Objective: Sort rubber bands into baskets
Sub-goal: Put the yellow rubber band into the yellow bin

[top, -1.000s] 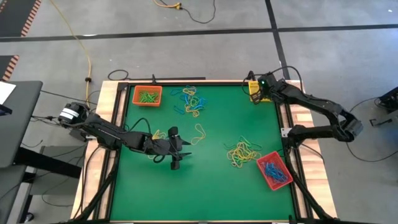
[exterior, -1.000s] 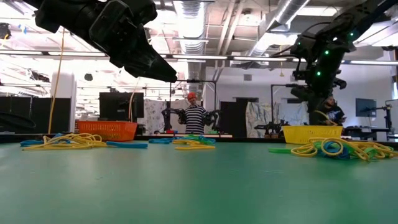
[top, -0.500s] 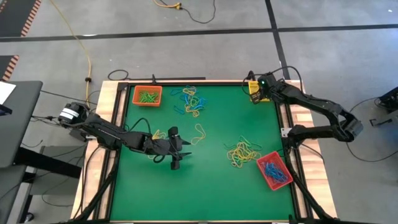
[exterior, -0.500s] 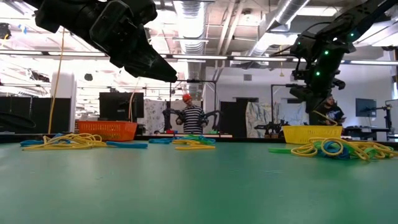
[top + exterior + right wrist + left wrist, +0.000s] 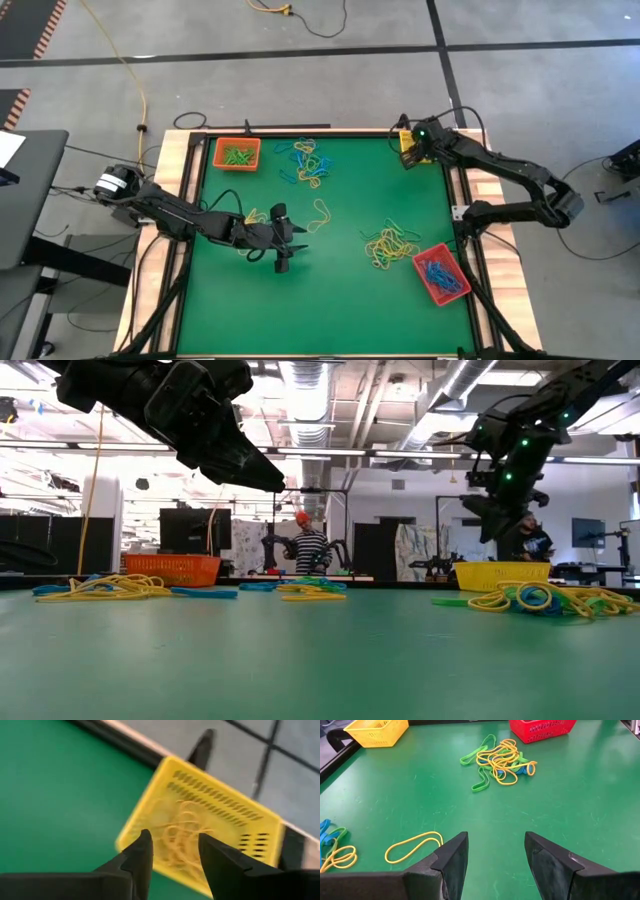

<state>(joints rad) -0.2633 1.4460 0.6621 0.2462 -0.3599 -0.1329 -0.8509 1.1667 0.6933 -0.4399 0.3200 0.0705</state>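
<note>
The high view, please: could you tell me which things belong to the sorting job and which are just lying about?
Job:
- orange basket holding green bands
- yellow basket, right gripper open above it
- red basket holding blue bands
- loose rubber bands, second pile
- left gripper, open

Lying about:
- yellow floor cable

right gripper — newly open, same height

Yellow bands in yellow basket
</note>
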